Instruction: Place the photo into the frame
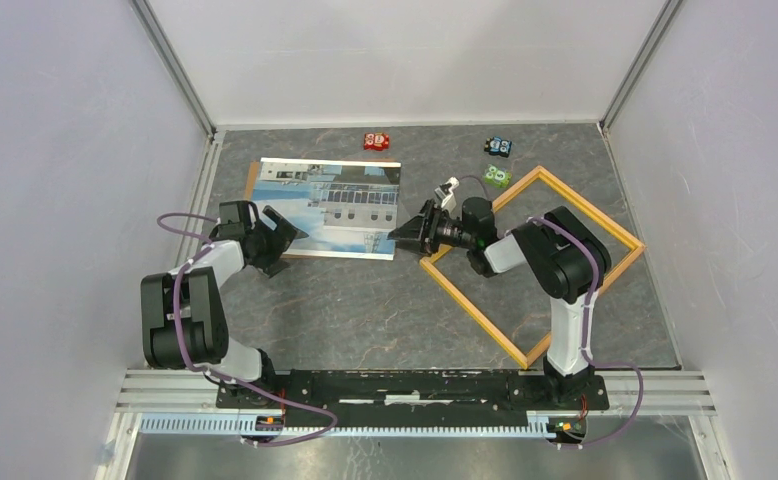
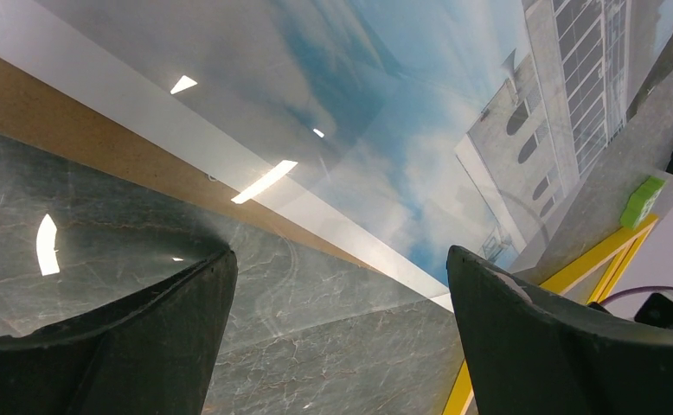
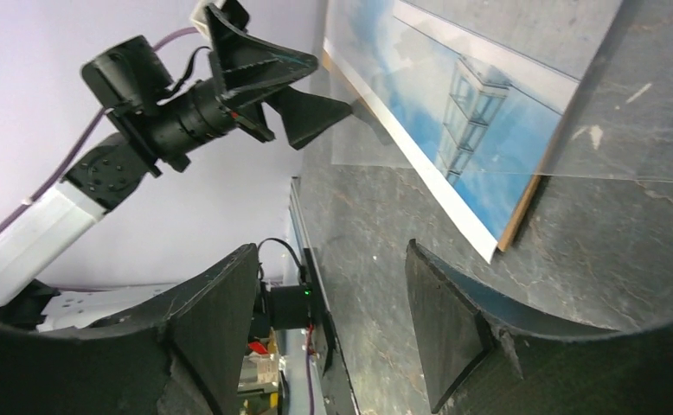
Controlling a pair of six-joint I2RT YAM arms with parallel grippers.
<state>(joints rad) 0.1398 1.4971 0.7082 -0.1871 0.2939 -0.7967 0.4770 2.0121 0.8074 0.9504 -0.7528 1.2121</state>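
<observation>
Grippers flanking the photo, both empty
Photo lies face up on a brown board. Left gripper sits at its near-left corner, jaws spread wide, holding nothing. Right gripper points at its right edge, jaws parted, nothing between them. Frame lies flat just right of the photo, under the right arm.

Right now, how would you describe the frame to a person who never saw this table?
Start at the grey marbled table and go to its right half. There lies the frame, a rectangle of thin yellow-orange rails, turned like a diamond. Unlike the photo to its left, it is hollow, with tabletop showing inside.
</observation>
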